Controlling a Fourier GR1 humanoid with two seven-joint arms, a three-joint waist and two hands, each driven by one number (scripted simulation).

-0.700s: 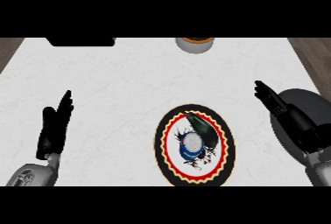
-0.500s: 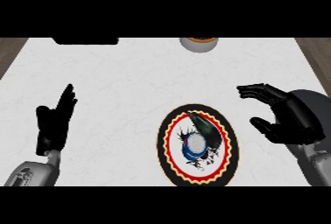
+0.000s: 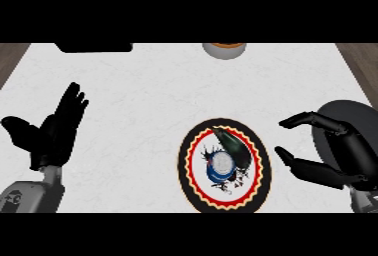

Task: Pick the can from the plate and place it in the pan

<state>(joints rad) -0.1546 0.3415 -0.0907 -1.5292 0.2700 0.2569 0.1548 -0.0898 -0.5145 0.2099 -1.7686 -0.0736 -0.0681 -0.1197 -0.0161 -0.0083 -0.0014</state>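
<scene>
A round plate (image 3: pixel 196 194) with a red, yellow and black rim lies on the white counter, right of centre. A blue can (image 3: pixel 224 161) stands upright on the plate, its silver-white top facing up. My right hand (image 3: pixel 345 155) hovers just right of the plate, open, with thumb and fingers spread toward the can but apart from it. The dark grey pan (image 3: pixel 357 112) lies at the right edge, mostly hidden behind that hand. My left hand (image 3: pixel 53 135) rests open at the left, fingers up.
A small orange and white bowl-like object (image 3: pixel 224 50) stands at the counter's far edge. A black item (image 3: pixel 94 47) lies at the far left edge. The white counter (image 3: pixel 148 100) spreads between the hands.
My right hand has turned and swung in toward the plate, its fingers spreading into an open cup. The view has shifted slightly. The can has stayed put, but the left hand has swung its thumb out wide.
</scene>
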